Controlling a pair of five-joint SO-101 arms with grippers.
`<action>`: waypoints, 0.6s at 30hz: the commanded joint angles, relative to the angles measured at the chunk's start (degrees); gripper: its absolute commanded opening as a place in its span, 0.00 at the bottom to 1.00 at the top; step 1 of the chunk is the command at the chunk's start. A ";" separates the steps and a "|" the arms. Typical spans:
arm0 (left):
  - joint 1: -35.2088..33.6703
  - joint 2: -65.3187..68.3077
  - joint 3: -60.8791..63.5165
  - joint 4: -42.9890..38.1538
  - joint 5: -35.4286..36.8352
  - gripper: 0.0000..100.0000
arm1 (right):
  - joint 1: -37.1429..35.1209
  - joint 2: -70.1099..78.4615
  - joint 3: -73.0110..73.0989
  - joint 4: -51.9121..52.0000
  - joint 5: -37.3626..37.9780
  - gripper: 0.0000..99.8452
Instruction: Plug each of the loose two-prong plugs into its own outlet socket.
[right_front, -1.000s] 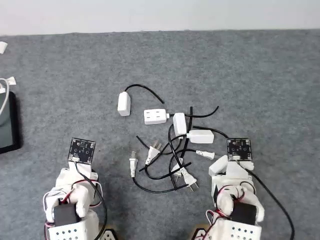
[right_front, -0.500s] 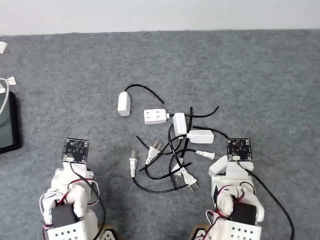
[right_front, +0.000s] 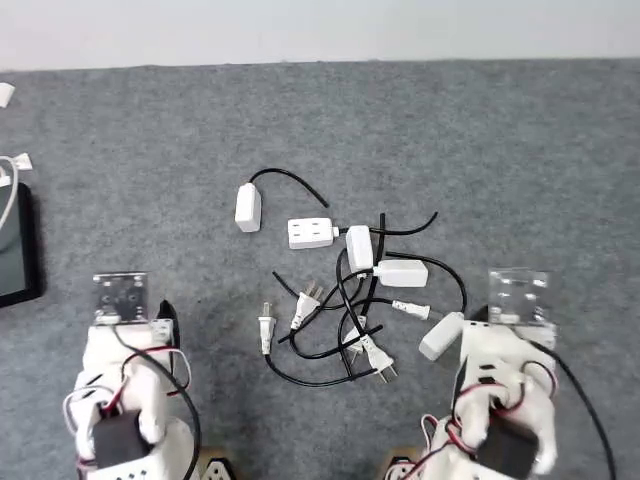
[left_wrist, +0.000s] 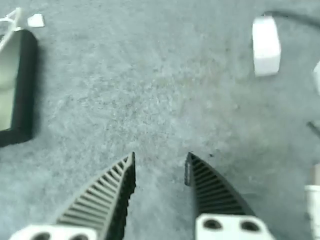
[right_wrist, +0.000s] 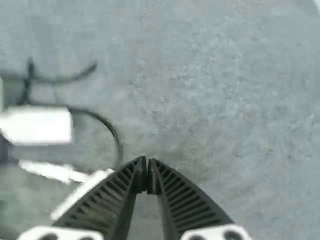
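1. Five white outlet sockets (right_front: 310, 232) on the grey worktop (right_front: 520, 150), each on a black cord. A lone socket (right_front: 247, 208) off toward the left arm's side. Three more in a loose row at the middle. A fifth socket (right_front: 441, 335) just beside the right arm.
2. Five two-prong plugs (right_front: 266, 327) countable, all loose, lying between the two arms and nearer them than the middle sockets. Cannot tell whether the tangle hides more.
3. Black cords (right_front: 318, 382) looped and crossed over one another, running over and around the plugs and partly covering two of them.
4. Left tool (left_wrist: 160, 162): fingers apart, nothing between them, above bare worktop, well apart from the tangle, with the lone socket farther ahead.
5. Right tool (right_wrist: 146, 167): fingertips pressed together, gripping nothing, with the fifth socket right beside one finger and its cord curving away ahead.
6. One dark flat device (right_front: 15, 250) at the high view's left edge, two white scraps (right_front: 22, 160) near it.
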 joint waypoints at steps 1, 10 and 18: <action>0.70 -0.62 -7.96 3.87 4.75 0.12 | -1.19 8.57 -2.90 -2.07 -5.19 0.01; 7.30 11.69 -14.81 -5.71 7.03 0.13 | -1.01 36.26 -1.67 -16.22 -6.24 0.01; 16.09 56.79 -48.22 -6.33 15.38 0.12 | 0.31 55.60 -7.65 -23.69 -8.97 0.01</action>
